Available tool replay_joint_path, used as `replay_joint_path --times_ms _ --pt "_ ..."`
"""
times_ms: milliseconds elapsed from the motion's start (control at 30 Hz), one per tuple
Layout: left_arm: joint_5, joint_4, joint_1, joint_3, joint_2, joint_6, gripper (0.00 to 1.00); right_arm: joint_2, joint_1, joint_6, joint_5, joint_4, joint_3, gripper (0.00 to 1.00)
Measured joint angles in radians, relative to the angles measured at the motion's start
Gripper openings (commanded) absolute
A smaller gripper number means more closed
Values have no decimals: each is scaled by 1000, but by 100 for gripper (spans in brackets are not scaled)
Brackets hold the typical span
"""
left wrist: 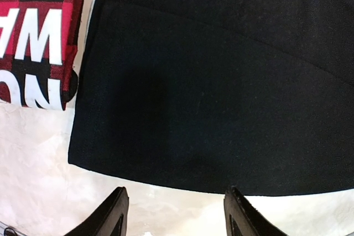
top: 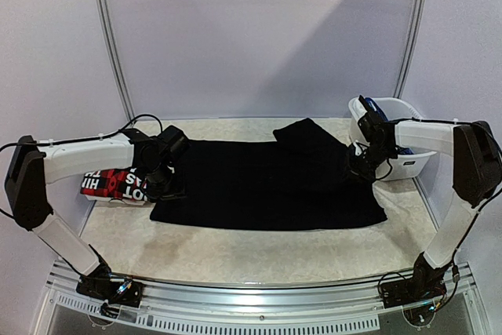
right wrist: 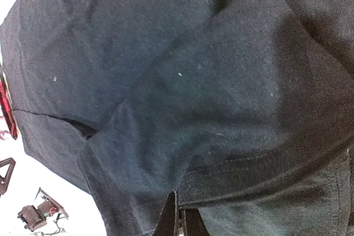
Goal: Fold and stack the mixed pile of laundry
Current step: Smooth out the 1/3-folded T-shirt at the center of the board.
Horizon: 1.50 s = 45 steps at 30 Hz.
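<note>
Your left gripper [left wrist: 176, 205] sits open at the bottom; your right gripper [right wrist: 178, 222] looks pinched shut, bottom middle.

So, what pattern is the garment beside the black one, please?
Red-black plaid with white lettering; the garment shows best in left wrist view.

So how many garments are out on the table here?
2: the black garment spread across the middle, and the red-black lettered garment beside its left edge. The white basket at far right may hide more.
</note>
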Motion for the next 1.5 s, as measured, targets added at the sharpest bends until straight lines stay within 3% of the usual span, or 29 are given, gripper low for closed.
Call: replay_joint_path --times_ms 500,1000,1500 --pt "-1 0 0 2 34 5 58 130 0 -3 3 -82 216 0" --pt "-13 -9 0 42 61 30 58 359 0 52 -16 -106 487 9" --pt "-26 -44 0 93 94 61 58 625 -1 144 -60 -76 812 39"
